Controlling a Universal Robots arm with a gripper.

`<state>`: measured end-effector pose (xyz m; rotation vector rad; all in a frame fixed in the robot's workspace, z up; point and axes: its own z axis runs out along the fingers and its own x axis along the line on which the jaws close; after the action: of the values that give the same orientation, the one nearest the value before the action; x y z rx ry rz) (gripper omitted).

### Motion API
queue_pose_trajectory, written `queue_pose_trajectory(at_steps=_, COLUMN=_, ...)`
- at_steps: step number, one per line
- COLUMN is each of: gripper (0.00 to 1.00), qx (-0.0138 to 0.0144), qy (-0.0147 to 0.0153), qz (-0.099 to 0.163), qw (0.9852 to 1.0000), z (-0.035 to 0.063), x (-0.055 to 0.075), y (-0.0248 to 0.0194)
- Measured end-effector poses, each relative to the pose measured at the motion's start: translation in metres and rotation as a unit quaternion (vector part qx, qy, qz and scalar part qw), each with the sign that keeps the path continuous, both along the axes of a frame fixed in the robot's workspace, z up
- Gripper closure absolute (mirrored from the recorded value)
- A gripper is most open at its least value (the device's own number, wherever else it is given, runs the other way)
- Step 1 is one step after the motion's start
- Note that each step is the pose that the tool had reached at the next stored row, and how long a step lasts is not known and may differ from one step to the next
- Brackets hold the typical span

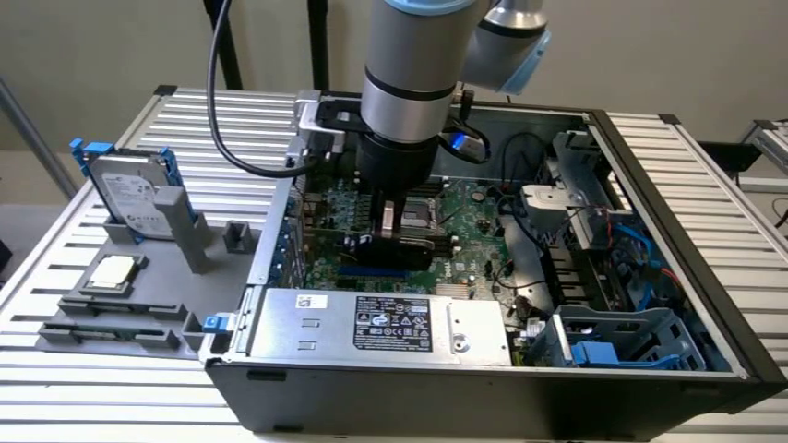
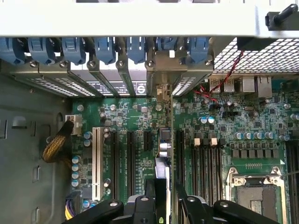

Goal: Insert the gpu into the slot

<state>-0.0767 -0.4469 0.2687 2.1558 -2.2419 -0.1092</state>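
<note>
My gripper (image 1: 397, 238) is shut on the gpu (image 1: 404, 251), a black card held on edge low inside the open computer case (image 1: 689, 369). Below the card's lower edge a short stretch of the bright blue slot (image 1: 365, 273) shows on the green motherboard (image 1: 474, 208). Whether the card touches the slot I cannot tell. In the wrist view the gpu (image 2: 163, 154) appears edge-on between my black fingers (image 2: 140, 207), its silver bracket end (image 2: 161, 92) near the case's rear wall. The slot lies hidden under the card there.
Black expansion slots (image 2: 131, 161) and a white slot (image 2: 96, 161) flank the card; memory slots (image 2: 205, 168) and the processor socket (image 2: 254, 191) lie on its other side. A power supply (image 1: 382, 323) fills the case front. A hard drive with blue rails (image 1: 129, 194) stands outside.
</note>
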Motion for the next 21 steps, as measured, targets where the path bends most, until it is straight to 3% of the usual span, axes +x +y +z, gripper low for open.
queue_pose_trajectory(at_steps=4, gripper=0.74, qx=-0.0013, qy=0.0001, qz=0.004, qw=1.0000, z=-0.0008, x=0.0000, y=0.0001)
queue_pose_trajectory(at_steps=14, gripper=0.74, qx=-0.0013, qy=0.0005, qz=0.006, qw=1.0000, z=-0.0045, x=0.0000, y=0.0001)
queue_pose_trajectory(at_steps=18, gripper=0.74, qx=-0.0016, qy=0.0028, qz=0.006, qw=1.0000, z=-0.0066, x=-0.0001, y=0.0000)
queue_pose_trajectory(at_steps=21, gripper=0.74, qx=-0.0014, qy=0.0061, qz=0.006, qw=1.0000, z=-0.0083, x=0.0000, y=0.0000)
